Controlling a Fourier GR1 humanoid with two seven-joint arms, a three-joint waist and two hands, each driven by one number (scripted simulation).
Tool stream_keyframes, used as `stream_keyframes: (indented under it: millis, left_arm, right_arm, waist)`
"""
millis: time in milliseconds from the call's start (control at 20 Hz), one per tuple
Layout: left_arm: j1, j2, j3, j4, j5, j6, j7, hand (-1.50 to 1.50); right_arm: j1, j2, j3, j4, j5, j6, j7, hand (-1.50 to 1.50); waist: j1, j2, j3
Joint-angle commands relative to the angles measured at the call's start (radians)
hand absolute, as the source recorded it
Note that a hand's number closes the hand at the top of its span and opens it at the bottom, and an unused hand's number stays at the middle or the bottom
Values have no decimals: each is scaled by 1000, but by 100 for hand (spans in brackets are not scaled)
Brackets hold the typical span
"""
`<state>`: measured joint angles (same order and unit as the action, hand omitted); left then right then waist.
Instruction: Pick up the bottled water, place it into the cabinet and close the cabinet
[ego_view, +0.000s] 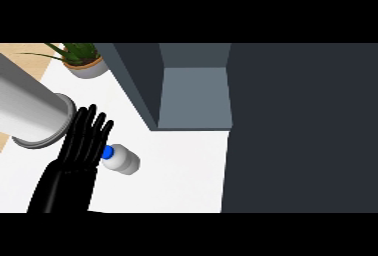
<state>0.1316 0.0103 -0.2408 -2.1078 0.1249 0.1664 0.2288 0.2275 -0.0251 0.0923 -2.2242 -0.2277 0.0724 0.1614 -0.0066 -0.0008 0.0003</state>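
The bottled water (124, 161), pale with a blue cap, is on the white counter (177, 180) at the lower left; its cap points up-left toward me. My left hand (77, 150) is right beside it on its left, fingers straight and pointing away, their edge against the cap. The fingers are not curled round the bottle. A grey cylindrical object with a rimmed end fills the upper left, close to the camera. The open cabinet (193, 95) shows its grey inside just beyond the bottle. My right hand does not show.
A broad dark panel (299, 125), seemingly the cabinet's open door, fills the right half and hides the counter there. A potted plant (83, 59) stands at the far left corner. The cabinet's left wall (136, 85) rises between plant and opening.
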Motion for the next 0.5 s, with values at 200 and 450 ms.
stream_keyframes:
  millis: [200, 450]
  left_arm:
    - [124, -10, -90, -93, -18, 68, 52, -150]
    - [275, 34, -90, -159, 40, -3, -29, -150]
  right_arm:
    - [210, 7, 40, -62, -87, 88, -42, -150]
    - [236, 6, 1, -70, -98, 101, -60, -150]
  waist:
    - [2, -1, 0]
    - [6, -1, 0]
